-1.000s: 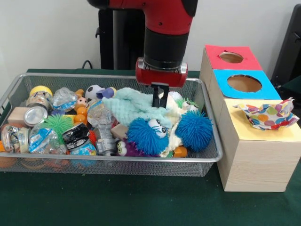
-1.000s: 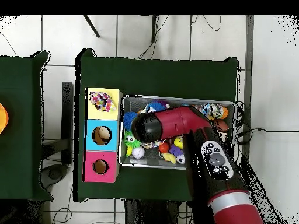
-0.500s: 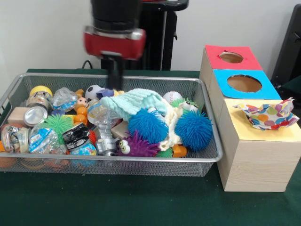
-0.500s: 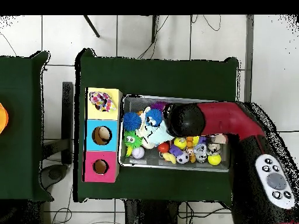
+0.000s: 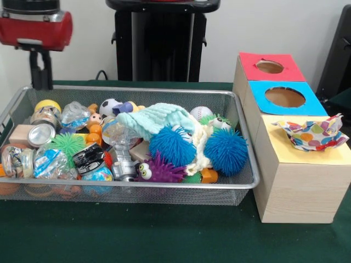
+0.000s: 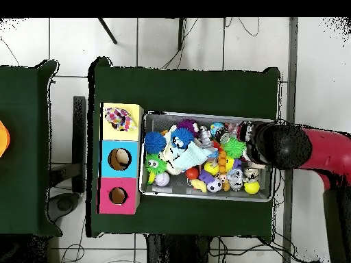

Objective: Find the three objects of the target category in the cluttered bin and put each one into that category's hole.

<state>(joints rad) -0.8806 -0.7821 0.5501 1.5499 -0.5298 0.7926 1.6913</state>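
Moved: end effector (image 5: pixel 40 70) swings from bin (image 5: pixel 164 92) middle past its end.
Fingers: pressed together, empty, searching.

Gripper (image 5: pixel 40 70) hangs above the bin's (image 5: pixel 164 189) left end; the box (image 5: pixel 299 181) sits right of it.

A dark green table covering (image 5: pixel 164 241) lies under the equipment. A pale wall (image 5: pixel 274 27) stands behind it. In the overhead view, the floor (image 6: pixel 206 48) consists of light tiles with dark joint lines. Thin black cables (image 6: pixel 236 27) run across the tiles near the top edge. A second green-covered table (image 6: pixel 24 151) stands at the left, well apart. An orange object (image 6: pixel 3 140) rests at its left edge, cut off by the frame.
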